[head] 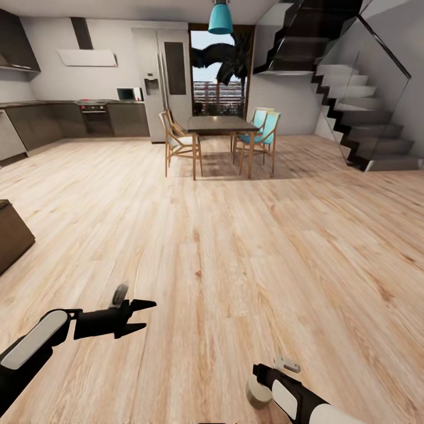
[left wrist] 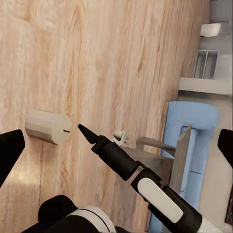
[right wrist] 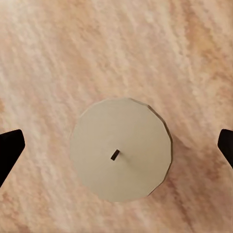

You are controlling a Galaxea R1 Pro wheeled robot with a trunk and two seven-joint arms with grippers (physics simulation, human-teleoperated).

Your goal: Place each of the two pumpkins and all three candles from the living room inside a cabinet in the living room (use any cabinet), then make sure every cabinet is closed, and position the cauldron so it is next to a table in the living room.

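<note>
Floorboards run pale and bare from where I stand to the dining table (head: 221, 125) and the staircase (head: 359, 112) in the head view. Low down, the left gripper (head: 148, 316) hangs over the wood with its two black prongs parted and nothing between them. The right gripper (head: 263, 377) points down at the floor, with one stubby beige candle (head: 257, 393) just under it. A dark brown block (head: 12, 235) pokes in at the left edge, though I cannot tell whether it is the cabinet. From the left wrist, that same candle shows as a short cylinder on the boards, and one black finger (left wrist: 90, 136) of the right arm reaches to just beside it, not yet touching. A light blue seat (left wrist: 191, 145) stands further off. From the right wrist, looking straight down on the wick, the candle stands upright roughly midway between two fingertips spread very wide, well clear of its sides and holding nothing. The trouble I would expect is in the closing: the candle is squat, so the prongs must go nearly to the floor. They could jam on the boards, or pinch too high and squirt it out. If one prong arrives first it could shove the candle over, and then it would roll.
</note>
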